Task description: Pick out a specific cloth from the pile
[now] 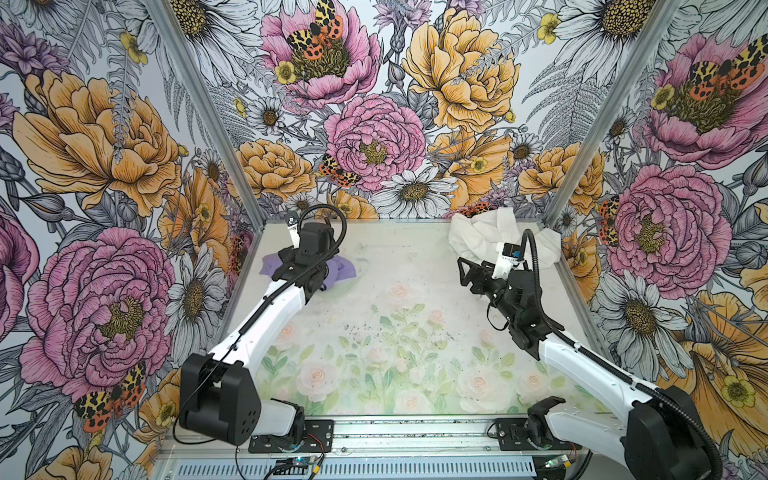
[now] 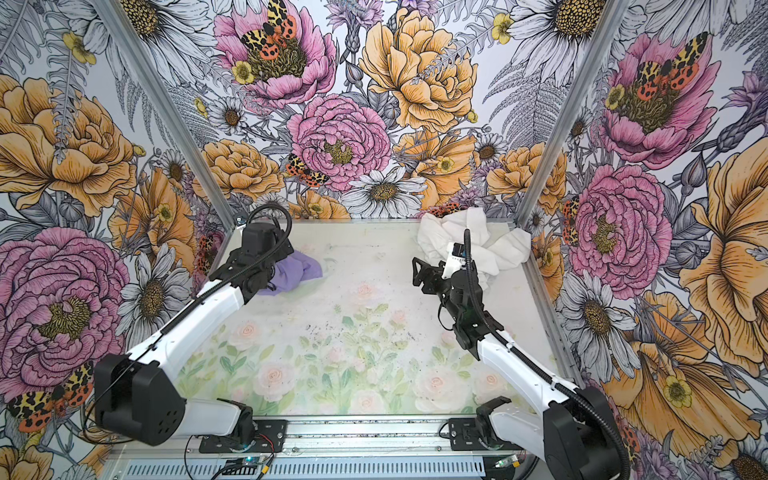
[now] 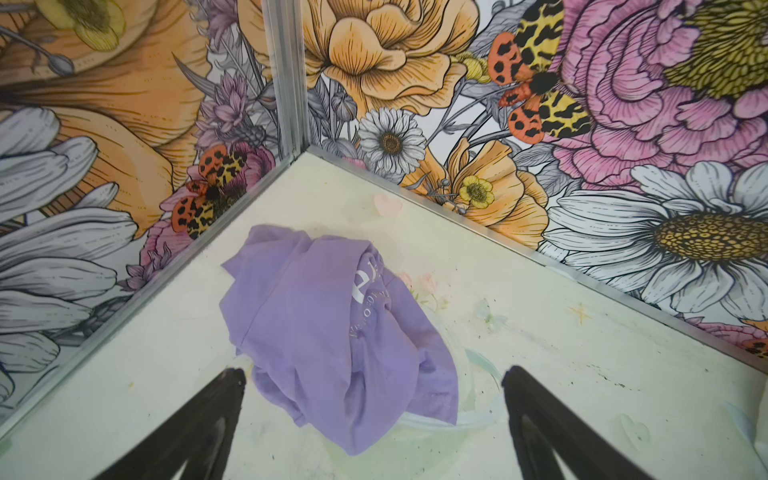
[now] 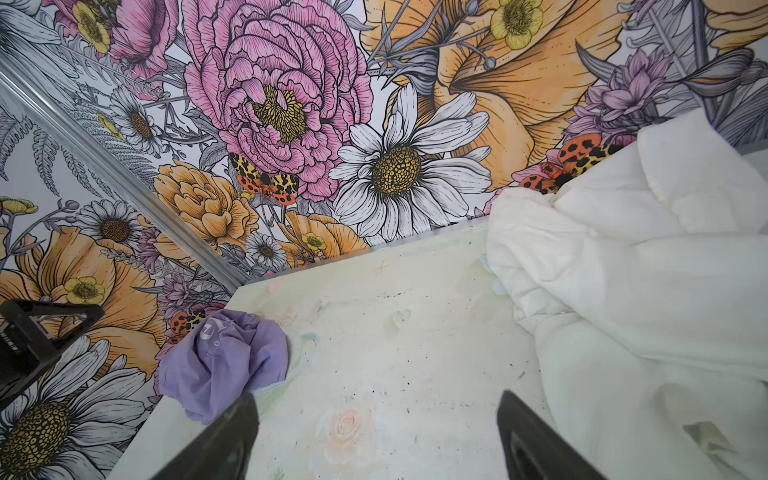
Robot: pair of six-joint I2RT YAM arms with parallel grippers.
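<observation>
The lavender-purple cloth lies crumpled on the table near the back left corner, white lettering showing on top. It also appears in both top views and in the right wrist view. My left gripper hangs open just over it, its jaws wide on either side of the cloth's near end and holding nothing. The pile of white cloths sits in the back right corner. My right gripper is open over bare table, just left of the pile.
Flowered walls with metal corner posts close in the table on three sides. The table top has a faded rose print and dark specks. Both arm bases stand on the front rail.
</observation>
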